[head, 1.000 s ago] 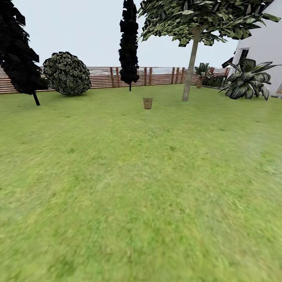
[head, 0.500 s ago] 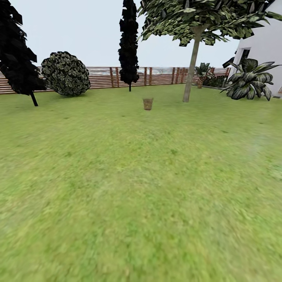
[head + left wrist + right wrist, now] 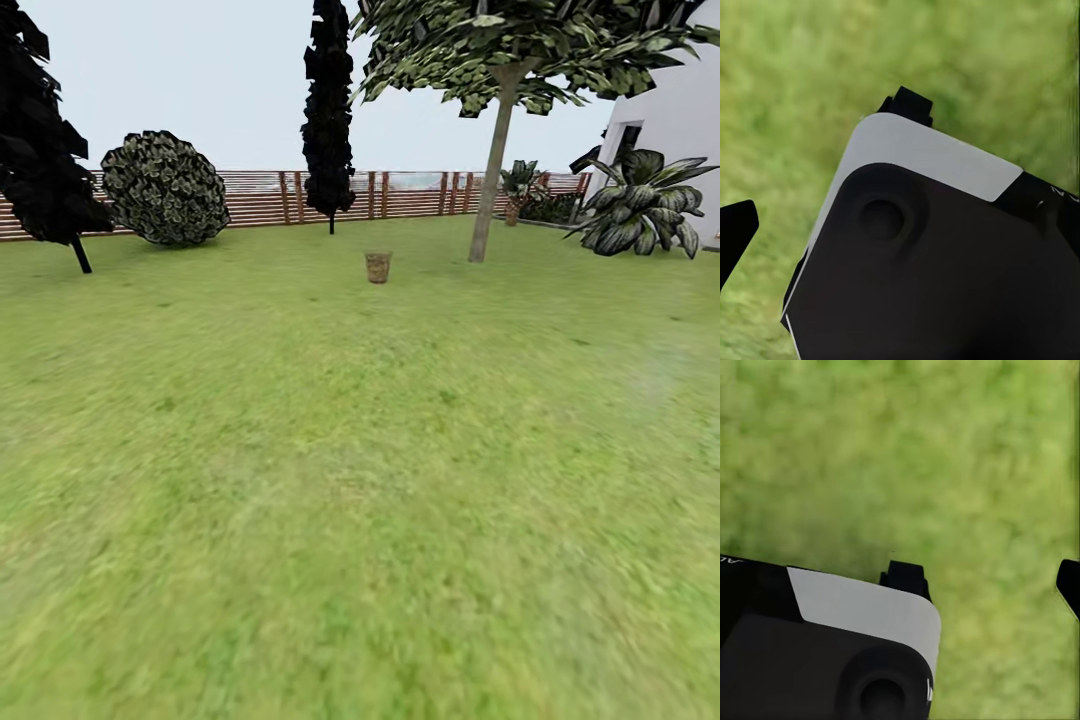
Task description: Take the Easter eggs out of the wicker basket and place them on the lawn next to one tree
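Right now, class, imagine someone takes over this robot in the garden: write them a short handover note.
Grippers: both wrist views look down on grass; whether the jaws are open or shut cannot be told, and nothing is seen held.
Basket: standing on the lawn far ahead, contents too small to make out.
Tree: pale trunk just right of the basket, beyond it.
Done: nothing visible yet.
Left: reach the basket, take out the eggs, lay them by one tree.

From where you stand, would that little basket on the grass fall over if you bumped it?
Probably, yes. The wicker basket stands upright and alone on the lawn, with nothing beside it to lean on. It looks narrower toward its base, so a nudge near the rim might tip it. Woven wicker is likely light too, though it is far off and small here.
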